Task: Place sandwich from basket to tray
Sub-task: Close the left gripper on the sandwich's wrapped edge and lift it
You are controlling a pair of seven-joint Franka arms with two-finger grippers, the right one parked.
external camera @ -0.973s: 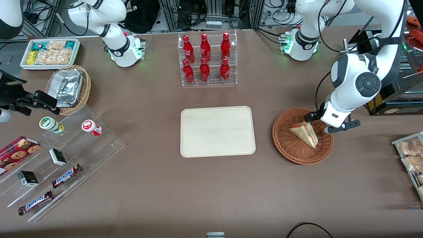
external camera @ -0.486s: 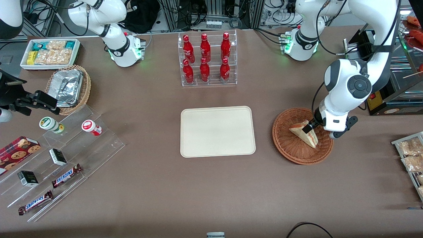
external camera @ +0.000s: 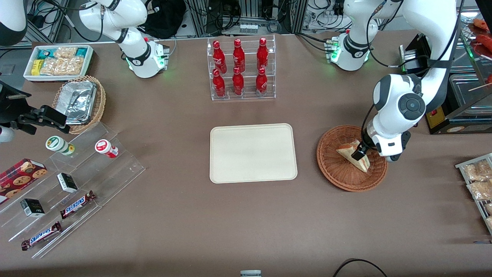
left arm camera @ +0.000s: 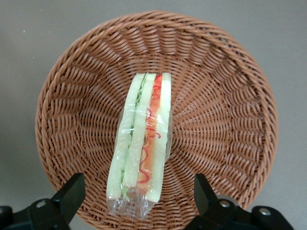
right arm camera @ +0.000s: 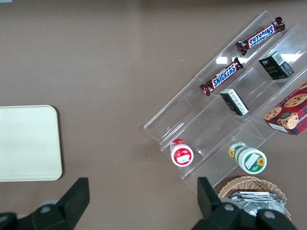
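- Since a second ago my gripper (external camera: pixel 360 153) has come down lower over the sandwich (external camera: pixel 351 151); the sandwich itself has not shifted.
- My fingers (left arm camera: pixel 71 194) stand wide apart, one to each side of the wedge, touching nothing and holding nothing.
- That wedge stands on edge in the middle of the basket (left arm camera: pixel 225 81), cut face up toward my wrist camera, showing pale bread with green and orange-red layers under clear wrap.
- Waiting near the basket, toward the parked arm's end of the table, is the tray (external camera: pixel 253 153), with nothing on it.
- I judge the sandwich light and soft: bread will crush under a hard squeeze, and the film is likely slick, so it could slide out of a loose pinch.
- Best hold, I think, is across the two flat bread faces, around mid-length of the wedge where it is thick, not at the thin tip or the crinkled wrap end.
- I would close only until the bread gives slightly, then lift straight up to clear the rim.
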